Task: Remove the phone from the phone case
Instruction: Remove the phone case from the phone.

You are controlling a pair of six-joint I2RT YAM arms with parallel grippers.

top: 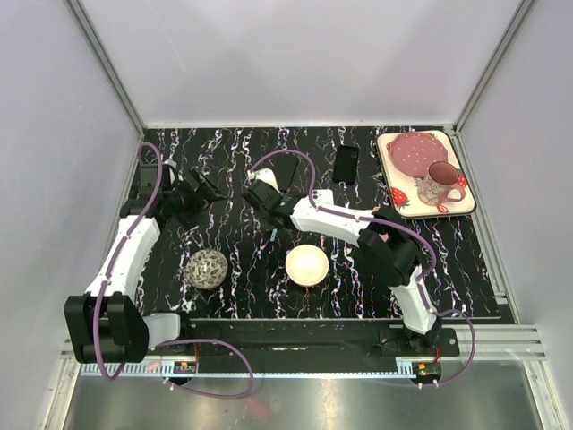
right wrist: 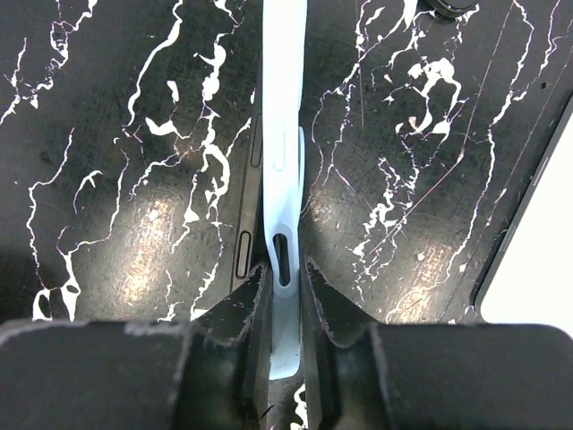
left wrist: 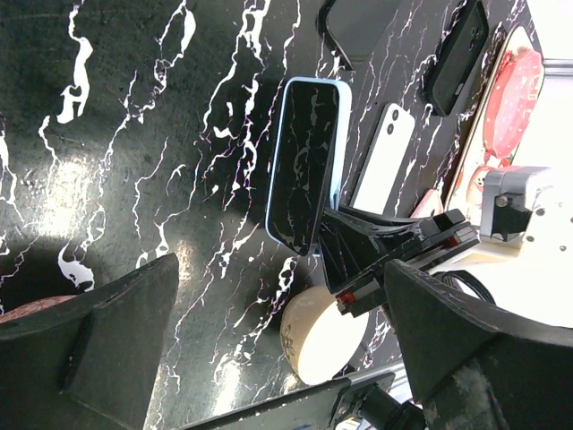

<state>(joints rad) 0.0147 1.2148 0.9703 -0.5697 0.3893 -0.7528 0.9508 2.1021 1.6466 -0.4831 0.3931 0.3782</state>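
Phone (left wrist: pixel 304 152) in light-blue phone case (right wrist: pixel 285 134): held on edge over the black marbled table (right wrist: pixel 116 107). Right gripper (right wrist: pixel 282 273): fingers pinched narrowly on the case's lower end. Left gripper (top: pixel 208 190): spread wide, holding nothing, facing the phone's screen.

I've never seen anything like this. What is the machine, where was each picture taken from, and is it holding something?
Two robot arms stand at a black marbled table. One picture looks down from above; the other two come from a camera on each wrist. The right pincer grips a light-blue phone case on its edge, the phone in it. The left pincer is open and empty. Also there: a white bowl and a tray with a plate and mug.
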